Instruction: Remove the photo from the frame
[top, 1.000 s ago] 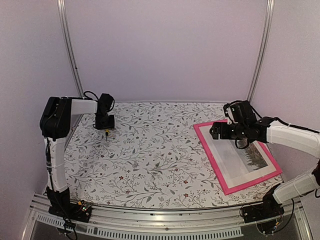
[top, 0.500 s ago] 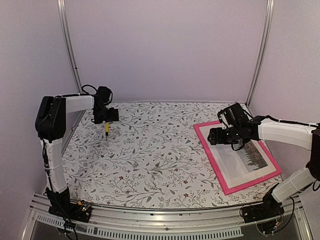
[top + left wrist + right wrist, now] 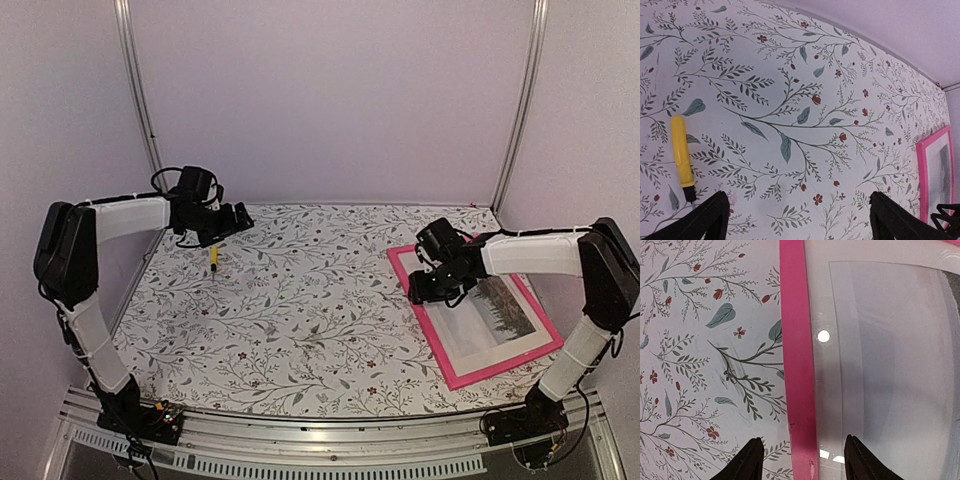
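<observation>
The pink frame (image 3: pixel 437 341) lies flat at the right of the table, with the photo (image 3: pixel 492 318) inside it, white border and dark trees showing. My right gripper (image 3: pixel 419 291) is open, low over the frame's left edge. In the right wrist view its jaws straddle the pink border (image 3: pixel 797 380), with the photo's white margin (image 3: pixel 880 365) to the right. My left gripper (image 3: pixel 238 215) is open and empty at the far left of the table. The left wrist view shows the frame (image 3: pixel 929 180) far off at the right edge.
A yellow-handled screwdriver (image 3: pixel 213 257) lies on the floral tablecloth (image 3: pixel 300 300) just below my left gripper; it also shows in the left wrist view (image 3: pixel 681 156). Pale walls and metal posts close in the table's back and sides.
My right gripper has moved left and down to the frame's left edge. My left gripper has swung up and right, away from the screwdriver.
</observation>
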